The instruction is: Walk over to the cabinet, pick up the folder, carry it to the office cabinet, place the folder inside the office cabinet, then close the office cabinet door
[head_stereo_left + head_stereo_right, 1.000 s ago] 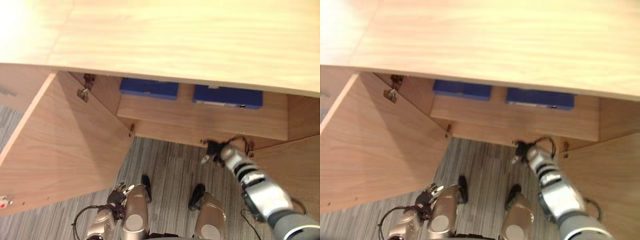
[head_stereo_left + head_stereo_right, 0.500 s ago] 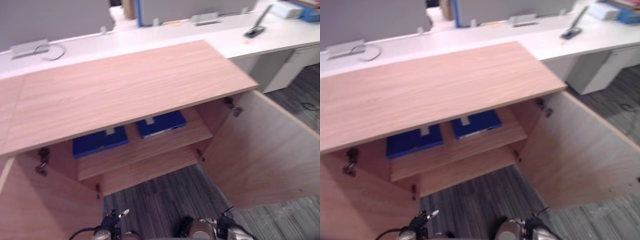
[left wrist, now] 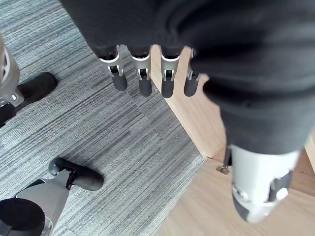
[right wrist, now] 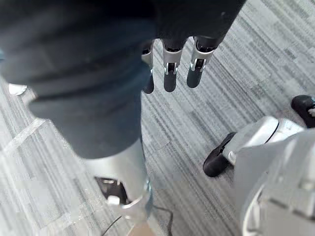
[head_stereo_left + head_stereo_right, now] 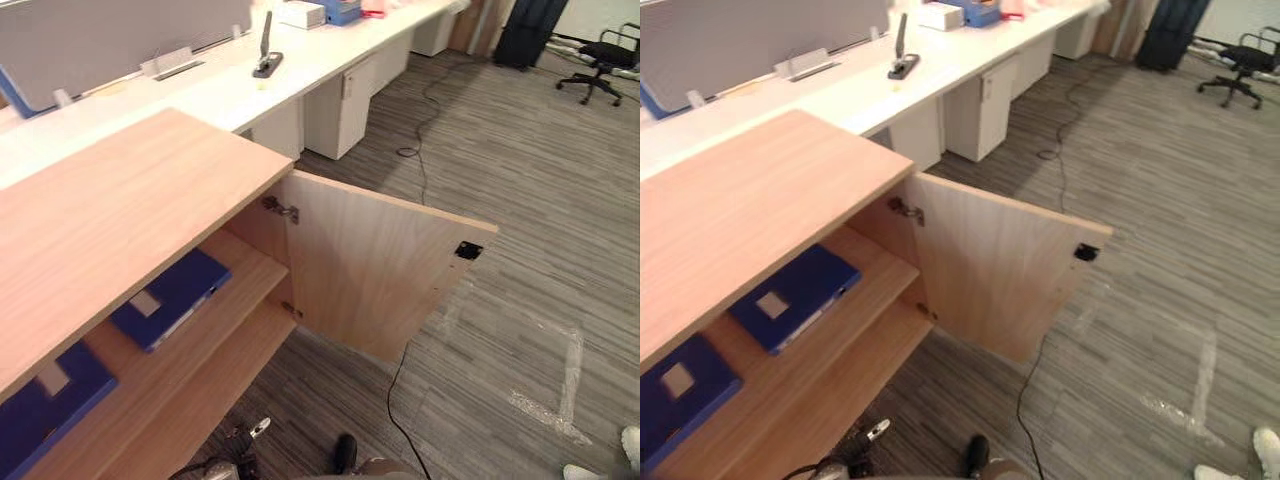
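Left hand (image 3: 142,81) hangs empty, fingers straight, by the cabinet's base; right hand (image 4: 170,73) hangs equally loose and empty over the carpet. One blue folder (image 5: 170,295) lies flat on the office cabinet shelf (image 5: 240,300), a second blue folder (image 5: 40,405) further left. The open door (image 5: 370,270) juts out to the robot's right, so the right hand looks nearer for closing it

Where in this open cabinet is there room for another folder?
Lower shelf: bare as far as it shows. Upper shelf: bare wood between the door-side blue folder and the door. Crowded between that and the other blue folder.
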Tool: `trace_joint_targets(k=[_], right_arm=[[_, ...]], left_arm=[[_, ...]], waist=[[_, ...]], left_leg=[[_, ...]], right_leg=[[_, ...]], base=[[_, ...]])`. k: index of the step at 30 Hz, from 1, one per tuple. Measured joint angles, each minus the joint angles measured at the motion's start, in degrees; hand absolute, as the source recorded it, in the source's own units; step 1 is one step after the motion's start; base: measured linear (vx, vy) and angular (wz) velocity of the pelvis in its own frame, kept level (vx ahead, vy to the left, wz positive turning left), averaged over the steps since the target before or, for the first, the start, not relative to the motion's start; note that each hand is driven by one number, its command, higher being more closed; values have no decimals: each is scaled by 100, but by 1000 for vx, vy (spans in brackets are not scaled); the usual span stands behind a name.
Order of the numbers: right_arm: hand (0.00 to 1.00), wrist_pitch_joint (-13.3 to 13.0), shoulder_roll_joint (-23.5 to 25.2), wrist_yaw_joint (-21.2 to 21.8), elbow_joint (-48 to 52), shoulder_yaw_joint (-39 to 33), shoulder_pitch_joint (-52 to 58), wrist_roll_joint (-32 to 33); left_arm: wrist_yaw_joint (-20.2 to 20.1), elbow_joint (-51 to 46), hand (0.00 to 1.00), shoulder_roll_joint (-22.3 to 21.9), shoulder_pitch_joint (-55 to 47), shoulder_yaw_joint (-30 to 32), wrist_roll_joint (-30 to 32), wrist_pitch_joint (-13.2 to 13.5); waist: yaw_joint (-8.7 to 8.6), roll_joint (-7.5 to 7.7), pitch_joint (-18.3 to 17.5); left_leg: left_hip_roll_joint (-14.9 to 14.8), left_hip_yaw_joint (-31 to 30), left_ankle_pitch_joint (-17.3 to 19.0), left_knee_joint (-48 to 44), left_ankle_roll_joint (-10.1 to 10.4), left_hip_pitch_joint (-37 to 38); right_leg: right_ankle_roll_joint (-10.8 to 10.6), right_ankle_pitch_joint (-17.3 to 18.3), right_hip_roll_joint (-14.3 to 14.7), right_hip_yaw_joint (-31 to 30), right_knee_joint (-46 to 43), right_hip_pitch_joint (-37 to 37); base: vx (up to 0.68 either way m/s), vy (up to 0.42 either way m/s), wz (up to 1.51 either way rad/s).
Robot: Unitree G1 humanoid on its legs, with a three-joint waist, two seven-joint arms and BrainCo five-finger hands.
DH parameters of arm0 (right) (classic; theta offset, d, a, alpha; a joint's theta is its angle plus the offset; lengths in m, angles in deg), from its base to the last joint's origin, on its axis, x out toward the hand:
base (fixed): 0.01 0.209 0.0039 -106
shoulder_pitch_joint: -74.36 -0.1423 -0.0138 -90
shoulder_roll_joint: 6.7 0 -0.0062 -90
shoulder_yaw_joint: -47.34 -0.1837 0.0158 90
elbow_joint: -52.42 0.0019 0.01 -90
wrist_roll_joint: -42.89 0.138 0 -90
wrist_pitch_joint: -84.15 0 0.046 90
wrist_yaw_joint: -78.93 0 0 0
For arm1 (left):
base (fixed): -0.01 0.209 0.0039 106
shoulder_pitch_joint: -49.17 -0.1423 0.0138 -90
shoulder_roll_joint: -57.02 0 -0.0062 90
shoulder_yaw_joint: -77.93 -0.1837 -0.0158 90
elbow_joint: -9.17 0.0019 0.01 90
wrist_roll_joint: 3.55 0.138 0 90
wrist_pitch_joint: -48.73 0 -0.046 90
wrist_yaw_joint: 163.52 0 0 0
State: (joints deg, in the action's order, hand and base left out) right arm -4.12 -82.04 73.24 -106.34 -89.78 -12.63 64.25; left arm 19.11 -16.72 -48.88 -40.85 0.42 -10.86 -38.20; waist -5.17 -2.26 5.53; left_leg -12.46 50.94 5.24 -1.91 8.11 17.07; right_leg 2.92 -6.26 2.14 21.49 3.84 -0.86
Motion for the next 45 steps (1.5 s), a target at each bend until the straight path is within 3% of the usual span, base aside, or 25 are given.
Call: trace_joint_targets(k=[7, 12, 19, 27, 32, 37, 39, 42, 44, 45], right_arm=[[0, -188, -470, -225, 535, 123, -479, 0], [0, -281, -1258, -504, 1471, 232, -1073, -66], [0, -420, -2262, -679, 1863, 916, -2175, -483], [0, -454, -3195, -308, 603, 2199, -3521, -459], [0, -415, -3235, -73, 562, 2301, -3652, -453], [0, -355, -3452, 167, 568, 3098, -3732, -695], [0, -294, -3452, 144, 766, 3580, -3698, -808], [0, -184, -3556, 125, 2248, 4566, -3127, -953], [0, -111, -3674, 126, 3104, 4929, -2713, -1331], [0, -112, -3789, 141, 3648, 5206, -2411, -1925]], left_arm=[[15, -53, 0, 136, 61, -61, 105, 0], [26, -52, 0, 247, 21, -46, 305, -1], [25, -54, 0, 294, -130, -19, 305, -17], [19, 64, 0, 408, -255, -5, 274, -38], [1, 64, 0, 422, -265, -35, 246, -39], [-107, 47, 0, 428, -255, -94, 248, -31], [-108, 49, 0, 429, -276, -115, 251, -31], [-110, 53, 0, 458, -344, -220, 252, -35], [-122, 54, 0, 484, -339, -220, 253, -34], [-142, 54, 0, 489, -313, -220, 275, -29]], waist=[[28, -32, 11], [51, -244, 37], [153, -287, 10], [324, -253, 37], [322, -242, 62], [254, -252, 177], [184, -233, 190], [62, -199, 212], [-15, -168, 231], [-51, -150, 240]], left_leg=[[73, -190, 13, -38, 16, -43], [189, -459, 7, -36, 15, -116], [287, -841, -96, 65, 53, -223], [310, -1359, -192, 172, 10, -452], [317, -1471, -192, 202, 4, -488], [331, -1479, -211, 194, -22, -507], [323, -1447, -220, 190, -23, -509], [294, -1317, -222, 167, -20, -510], [229, -1259, -223, 135, -12, -507], [198, -1227, -224, 101, -8, -508]], right_leg=[[10, -34, -117, 82, 54, 65], [-67, -84, -294, 258, 88, 109], [-94, -103, -439, 548, 93, 153], [-94, -107, -514, 1007, 96, 169], [-89, -139, -545, 1095, 99, 167], [-74, -202, -575, 1093, 99, 131], [-67, -207, -557, 1063, 104, 108], [-59, -214, -463, 821, 127, -30], [-60, -207, -396, 747, 132, -57], [-48, -192, -338, 675, 133, -86]], base=[[22, 35, 9], [6, 21, 18], [-42, -18, 26], [-98, -58, 31], [-84, -37, 10], [-69, -27, -5], [-61, -39, -16], [-73, -51, -45], [-94, -105, -35], [-77, -94, -27]])
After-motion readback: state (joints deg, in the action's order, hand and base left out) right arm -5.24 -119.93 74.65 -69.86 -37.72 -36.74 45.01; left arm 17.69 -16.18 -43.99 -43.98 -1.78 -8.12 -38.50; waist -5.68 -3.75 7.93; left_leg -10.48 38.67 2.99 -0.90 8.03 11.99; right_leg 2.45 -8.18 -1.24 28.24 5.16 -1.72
